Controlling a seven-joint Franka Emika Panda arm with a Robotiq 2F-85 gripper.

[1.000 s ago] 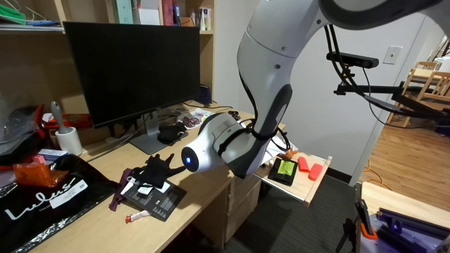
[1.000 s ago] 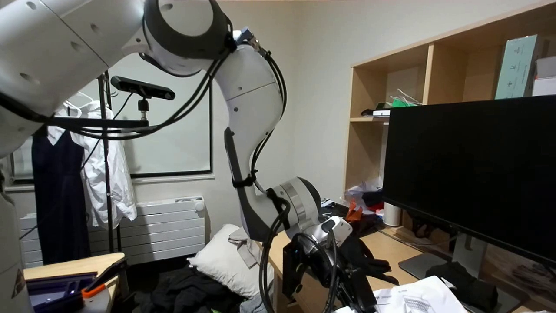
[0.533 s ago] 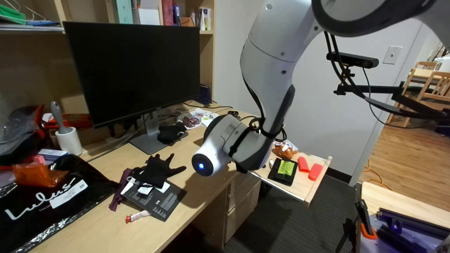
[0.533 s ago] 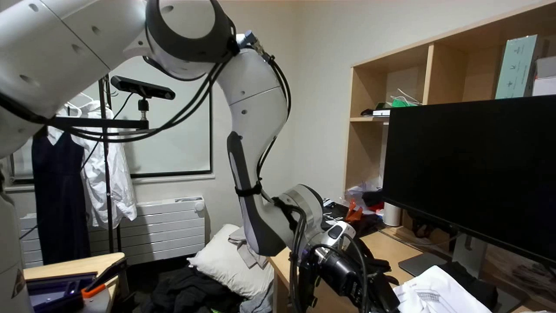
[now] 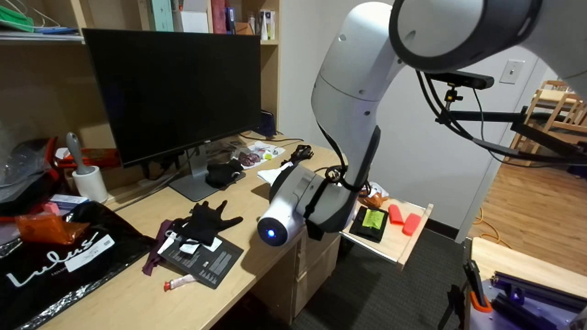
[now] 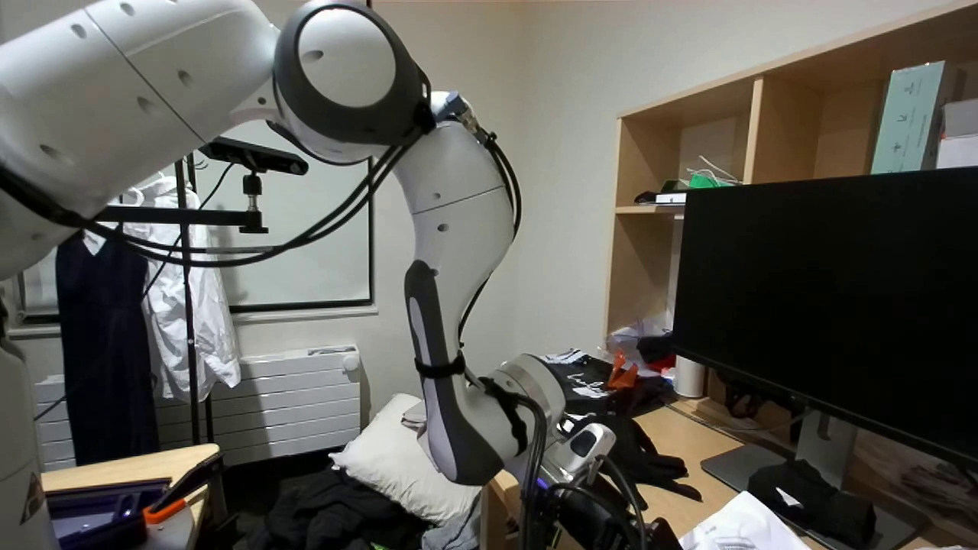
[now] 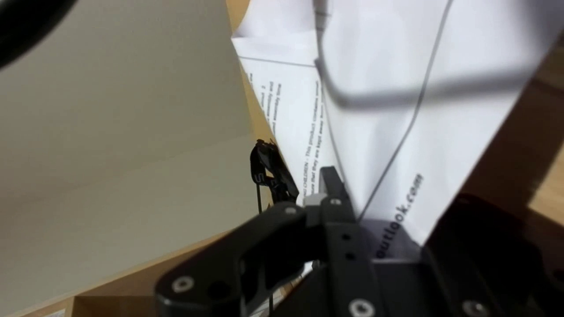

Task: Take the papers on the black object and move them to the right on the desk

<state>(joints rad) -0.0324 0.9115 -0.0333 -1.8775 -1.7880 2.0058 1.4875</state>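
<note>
Wrist view: the pincer (image 7: 352, 198) looks clamped on the papers (image 7: 379, 132) at one o'clock! The arm (image 5: 348, 105) has dipped, and in an exterior view they now peek out low over the table (image 5: 160, 311), black bag (image 5: 59, 275) well away at their eight o'clock. Carry seems nearly done; release likely next.

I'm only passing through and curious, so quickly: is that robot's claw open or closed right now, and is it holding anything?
Gripper: closed, holding the papers.

On the desk (image 5: 137, 300) — black bag (image 5: 57, 284), monitor stand (image 5: 195, 176), probably a tube (image 5: 180, 282).
</note>
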